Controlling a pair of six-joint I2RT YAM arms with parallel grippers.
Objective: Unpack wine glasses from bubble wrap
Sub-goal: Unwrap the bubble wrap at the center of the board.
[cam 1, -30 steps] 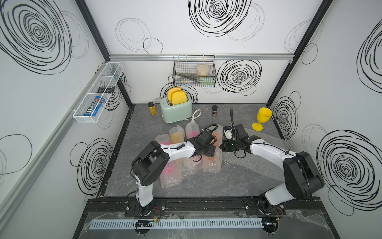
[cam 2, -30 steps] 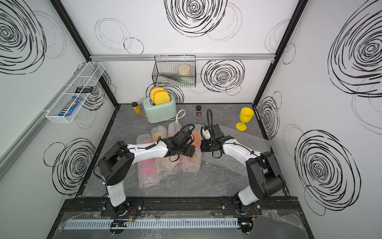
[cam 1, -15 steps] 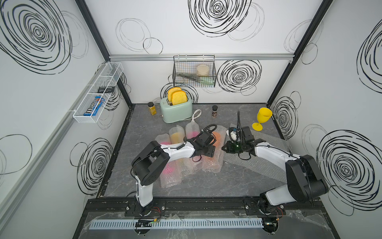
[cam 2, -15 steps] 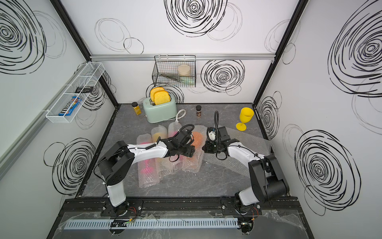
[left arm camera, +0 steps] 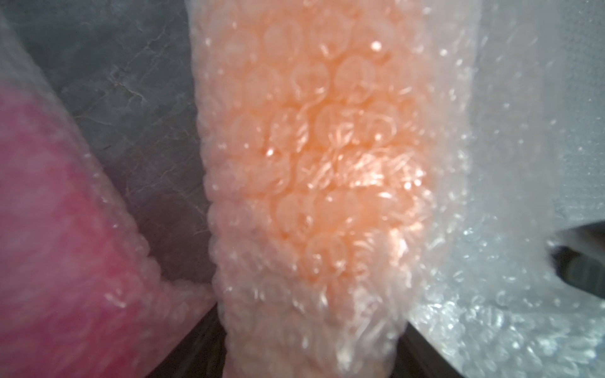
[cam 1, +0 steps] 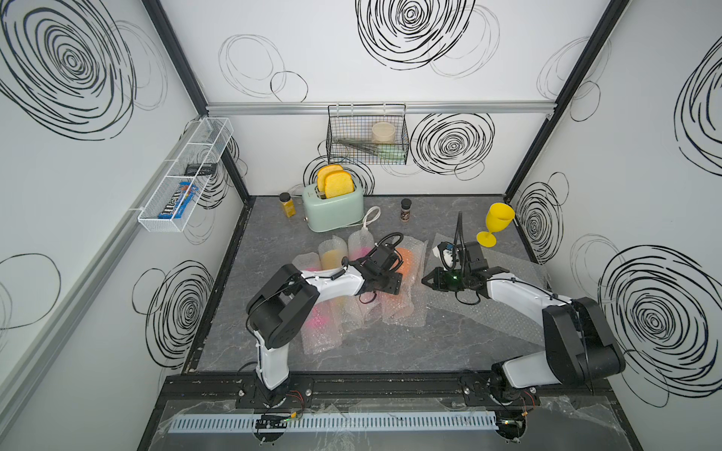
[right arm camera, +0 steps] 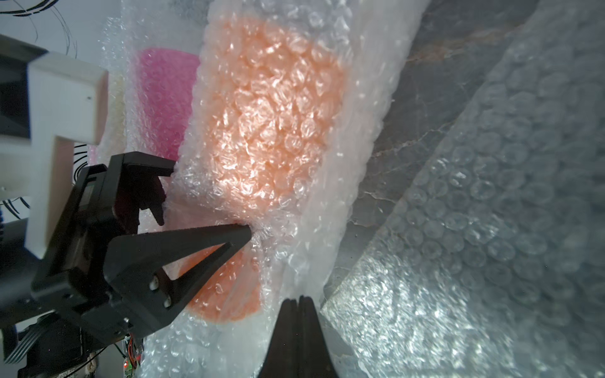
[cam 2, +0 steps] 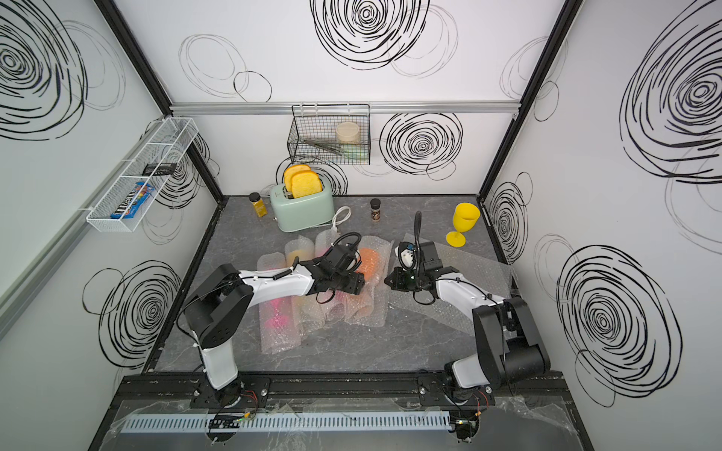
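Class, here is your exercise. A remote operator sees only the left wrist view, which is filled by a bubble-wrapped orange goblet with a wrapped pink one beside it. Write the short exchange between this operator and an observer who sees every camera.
Operator: I can't make out the other arm. What is its gripper doing?
Observer: The right gripper is shut on the edge of the bubble wrap around the orange goblet.
Operator: Is any goblet already out of its wrap?
Observer: Yes. A yellow goblet stands bare and upright near the far right corner of the table.
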